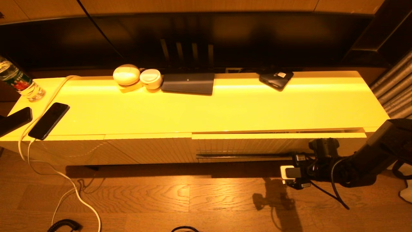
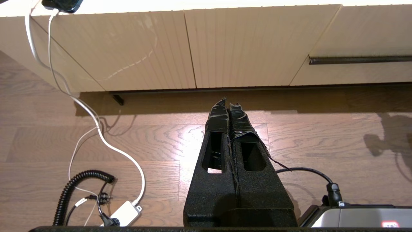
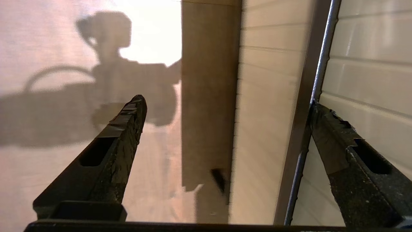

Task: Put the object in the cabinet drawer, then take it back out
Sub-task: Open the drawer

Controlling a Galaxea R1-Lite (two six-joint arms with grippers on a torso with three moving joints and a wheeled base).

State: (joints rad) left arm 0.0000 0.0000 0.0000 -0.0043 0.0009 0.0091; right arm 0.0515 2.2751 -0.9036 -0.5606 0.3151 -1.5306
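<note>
Right gripper [image 1: 294, 167] sits low at the lower right of the head view, turned sideways against the front of the cabinet drawer [image 1: 276, 145], level with the long dark handle strip [image 1: 244, 155]. In the right wrist view its jaws stand spread to full width and hold nothing: 1 finger [image 3: 341, 141] lies against the handle strip [image 3: 305, 129] and the ribbed drawer front [image 3: 264, 96], the other finger [image 3: 125, 122] hangs out over the wooden floor [image 3: 64, 180], well apart from the cabinet. Drawer looks nearly closed in the head view, only a thin dark gap under the glossy cabinet top [image 1: 225, 109]. Left gripper [image 2: 228, 106] shows only in the left wrist view, parked low over the floor and pointing at the foot of the ribbed cabinet panels [image 2: 128, 48], jaws pressed together, empty. The small clear water bottle with the white cap is not visible in any view, so cannot tell where it is. On the top: a labelled bottle [image 1: 19, 83] at the far left edge, 2 dark phones [image 1: 48, 120] at the left with a white cable [image 1: 64, 180] trailing to the floor, 2 round white cases [image 1: 138, 77] at the back centre, a dark flat pad [image 1: 188, 83] beside them, a dark device [image 1: 276, 80] back right.
</note>
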